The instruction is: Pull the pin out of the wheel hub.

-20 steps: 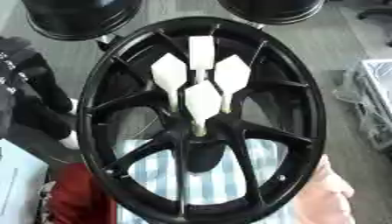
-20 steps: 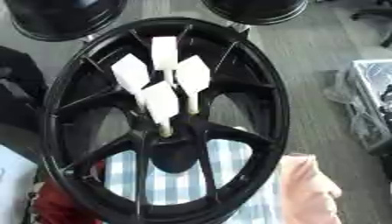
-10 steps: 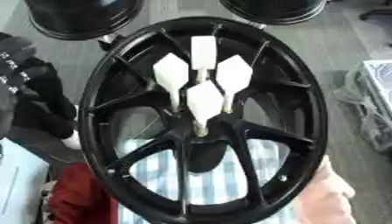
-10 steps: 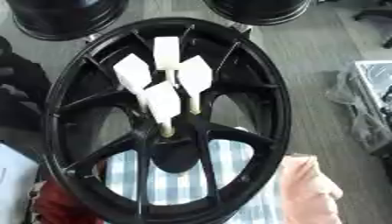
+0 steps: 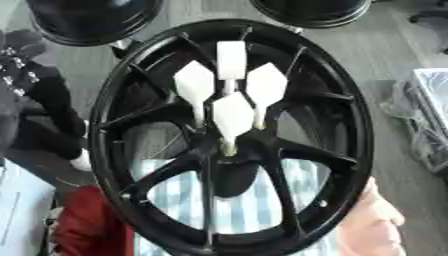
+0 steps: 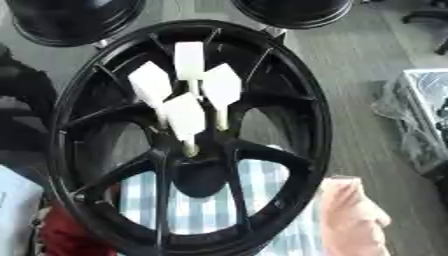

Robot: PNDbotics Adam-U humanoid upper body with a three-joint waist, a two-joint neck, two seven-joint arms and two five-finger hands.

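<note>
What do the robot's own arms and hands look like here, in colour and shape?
Only the left arm shows, at the left edge beside the black spoked wheel rim. It is bulky and black, with a few small silver spots near its top. No cables or markings show, and its hand cannot be made out. The right arm is out of view.

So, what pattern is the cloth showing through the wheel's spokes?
Blue-and-white checks on the cloth, clearest in the right eye view.
</note>
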